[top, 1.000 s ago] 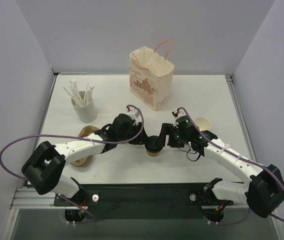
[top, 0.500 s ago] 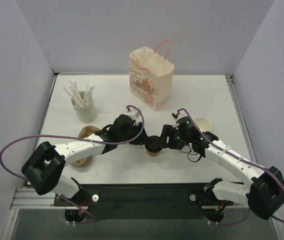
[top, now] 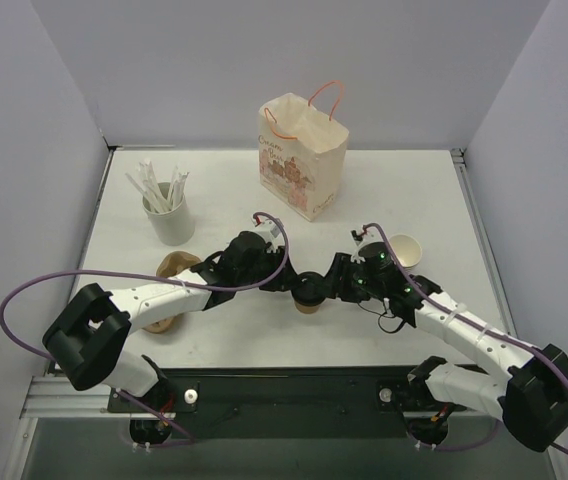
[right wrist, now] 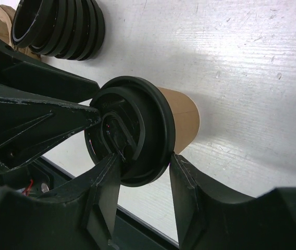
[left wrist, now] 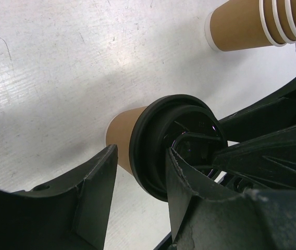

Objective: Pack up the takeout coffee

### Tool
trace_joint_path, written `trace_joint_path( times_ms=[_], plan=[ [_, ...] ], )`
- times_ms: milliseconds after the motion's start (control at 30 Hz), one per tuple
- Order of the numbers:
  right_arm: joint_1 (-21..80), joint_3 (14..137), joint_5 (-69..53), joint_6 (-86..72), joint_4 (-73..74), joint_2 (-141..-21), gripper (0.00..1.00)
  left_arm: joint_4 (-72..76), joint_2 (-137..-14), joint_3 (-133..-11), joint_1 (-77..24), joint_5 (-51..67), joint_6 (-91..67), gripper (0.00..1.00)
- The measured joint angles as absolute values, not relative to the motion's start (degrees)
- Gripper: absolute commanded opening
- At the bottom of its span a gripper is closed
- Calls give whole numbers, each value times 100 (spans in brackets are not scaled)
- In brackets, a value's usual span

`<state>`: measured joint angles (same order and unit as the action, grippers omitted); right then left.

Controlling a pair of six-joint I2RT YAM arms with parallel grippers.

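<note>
The takeout coffee (top: 309,292) stands upright on the surface (top: 234,190), at 6 o'clock from the paper bag (top: 302,168), with the left tool (top: 290,285) meeting it from 9 o'clock and the right tool (top: 328,288) from 3 o'clock. The right tool's fingers (right wrist: 184,198) are clamped on the coffee, one across the black lid's top and the other touching under its rim. The left tool's fingers (left wrist: 93,192) straddle the same lid, one beside the brown wall and one over the top, but I cannot tell whether they press it.
</note>
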<state>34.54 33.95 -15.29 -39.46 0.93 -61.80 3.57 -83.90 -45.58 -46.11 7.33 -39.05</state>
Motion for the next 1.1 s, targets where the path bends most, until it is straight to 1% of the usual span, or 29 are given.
trace_joint_path(
  times_ms=[900,1100],
  plan=[
    [3452,2329,-1334,-4880,-1205,-5776,31,471,-8385,-4475,-4674,580,-4047,50],
    [3505,2128,-1214,-5085,-1380,-5675,29,451,-8385,-4475,-4705,521,-4093,51]
  ],
)
